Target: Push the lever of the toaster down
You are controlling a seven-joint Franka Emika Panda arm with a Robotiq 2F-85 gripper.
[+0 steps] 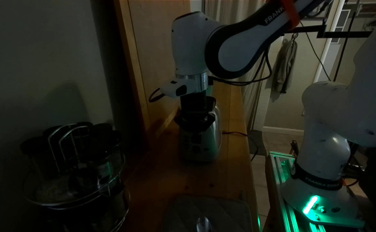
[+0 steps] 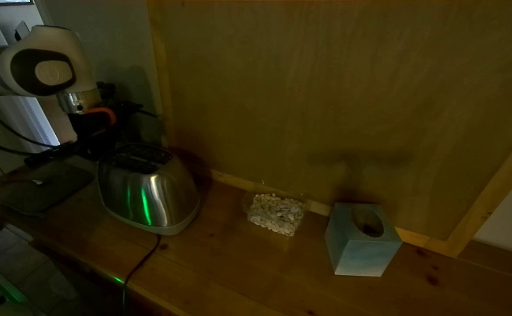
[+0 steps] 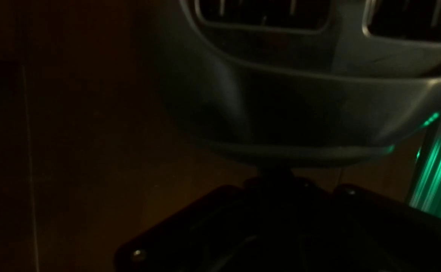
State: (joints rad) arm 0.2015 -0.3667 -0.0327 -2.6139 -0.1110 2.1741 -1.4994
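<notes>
Along the edge of the table (image 2: 220, 263) by a wooden panel (image 2: 326, 87) stand a pale blue tissue box (image 2: 363, 256) and a clear pack of whitish pieces (image 2: 277, 214). By the opposite edge lies a dark mat (image 1: 220, 209) with a spoon (image 1: 204, 224) on it.

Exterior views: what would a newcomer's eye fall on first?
Probably the glowing green light on the robot's base, low at the right in an exterior view. Next, the shiny silver toaster, left of centre on the wooden counter in an exterior view, its side streaked green.

light: dim | toaster (image 2: 148, 193): green glare | wrist view: near-black, soft
</notes>
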